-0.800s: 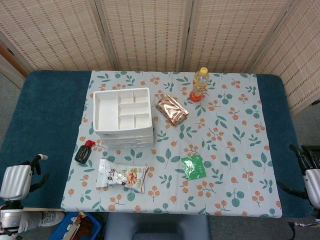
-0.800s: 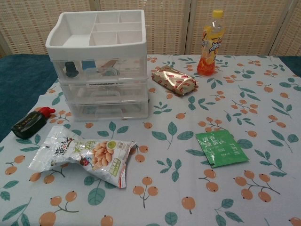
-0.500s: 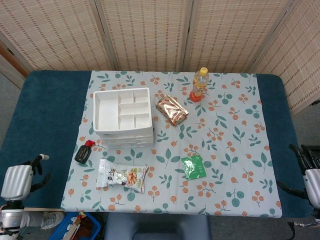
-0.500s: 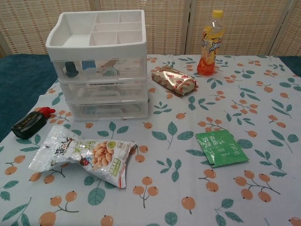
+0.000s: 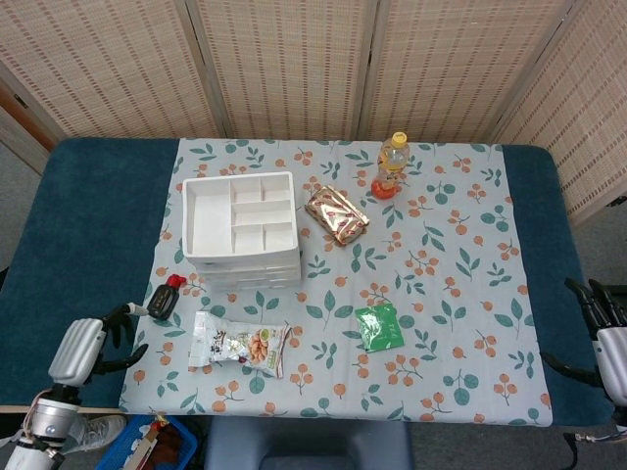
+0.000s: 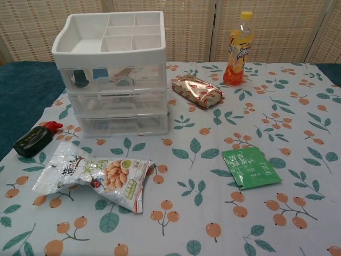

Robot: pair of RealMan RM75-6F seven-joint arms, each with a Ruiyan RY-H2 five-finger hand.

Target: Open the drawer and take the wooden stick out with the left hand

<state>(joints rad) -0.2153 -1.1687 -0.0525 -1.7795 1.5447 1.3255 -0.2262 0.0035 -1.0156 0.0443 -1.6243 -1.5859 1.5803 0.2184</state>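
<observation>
— Can we see the wooden stick (image 6: 123, 71)?
— Barely: in the shut top drawer (image 6: 114, 76), blurred by clear plastic, lying roughly left-right, ends unclear.
— Our hands?
— Left hand (image 5: 90, 347) empty, fingers apart. Right hand (image 5: 609, 338) half cut off; we cannot tell.

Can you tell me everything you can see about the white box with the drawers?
The drawer box is plastic, with a white top and see-through drawers stacked under it. The top is an open tray split into little compartments, and they look empty. All the drawers are shut. Through the front of the top drawer you can see some small things, including something dark and a pale stick-like piece. The box stands upright on the flowery tablecloth, on the left side towards the back. Neither hand touches it.
</observation>
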